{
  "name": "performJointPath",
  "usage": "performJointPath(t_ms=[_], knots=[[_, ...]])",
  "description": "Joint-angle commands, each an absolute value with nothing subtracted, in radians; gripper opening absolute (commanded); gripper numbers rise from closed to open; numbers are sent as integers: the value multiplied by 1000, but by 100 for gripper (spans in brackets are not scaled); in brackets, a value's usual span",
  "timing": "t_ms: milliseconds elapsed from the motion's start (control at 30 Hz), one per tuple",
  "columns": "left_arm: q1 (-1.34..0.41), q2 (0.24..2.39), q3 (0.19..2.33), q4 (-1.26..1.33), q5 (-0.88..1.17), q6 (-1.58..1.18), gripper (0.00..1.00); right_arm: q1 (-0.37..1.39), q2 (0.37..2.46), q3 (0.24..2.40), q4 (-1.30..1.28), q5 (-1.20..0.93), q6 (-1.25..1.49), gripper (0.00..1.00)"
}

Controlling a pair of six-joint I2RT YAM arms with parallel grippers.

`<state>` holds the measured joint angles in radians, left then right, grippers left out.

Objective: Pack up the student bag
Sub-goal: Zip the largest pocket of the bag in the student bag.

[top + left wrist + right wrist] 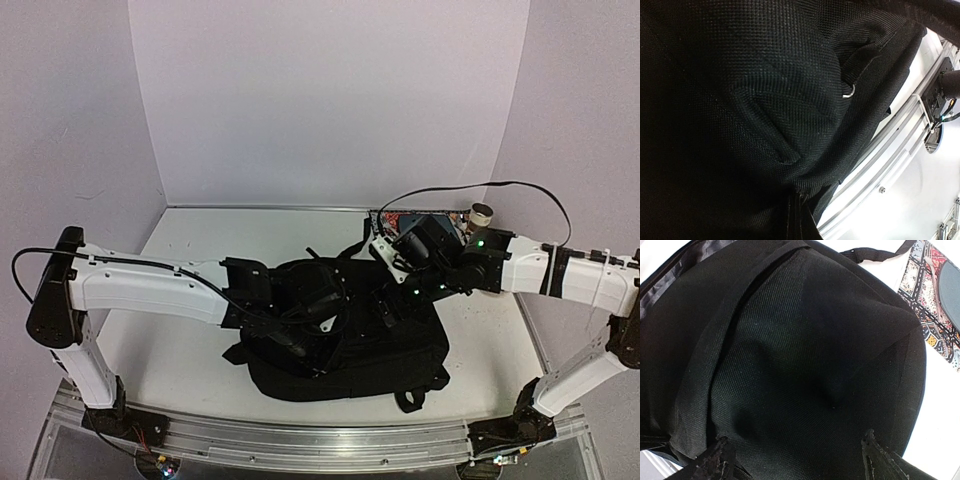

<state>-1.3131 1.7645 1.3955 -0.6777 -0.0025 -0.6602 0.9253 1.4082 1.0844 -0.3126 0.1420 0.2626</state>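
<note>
The student bag (360, 350) is a large black fabric backpack lying flat in the middle of the table, straps trailing toward the back. My left gripper (300, 338) lies low over its left part. In the left wrist view the fingers (799, 220) are pressed together, with a fold of bag fabric (790, 100) gathered at their tips. My right gripper (392, 303) hovers over the bag's upper right part. Its fingertips (720, 457) stand far apart above the smooth black cloth (805, 350), holding nothing.
A patterned book (402, 217) (935, 310) lies at the back right, just beyond the bag. A small pale roll (482, 212) stands near the right wall. An aluminium rail (890, 150) runs along the near table edge. Purple walls close in three sides.
</note>
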Motion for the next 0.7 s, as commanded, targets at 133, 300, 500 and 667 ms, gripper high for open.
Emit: performJointPath(t_ms=[133,300,500,667], knots=[[-1306,1674,1343,-664,-64,-693,0,921,1385,1070,-320,135,252,87],[-1273,1589,1287,-753,-201,-772,0,922,1378,1059,-316,174,252,87],[-1238,1530,1260,-886,-331,-849,0,921,1369,1038,-317,233,248,88],[-1230,1480,1246,-925,-357,-888,0,922,1358,1034,-310,176,220,87]])
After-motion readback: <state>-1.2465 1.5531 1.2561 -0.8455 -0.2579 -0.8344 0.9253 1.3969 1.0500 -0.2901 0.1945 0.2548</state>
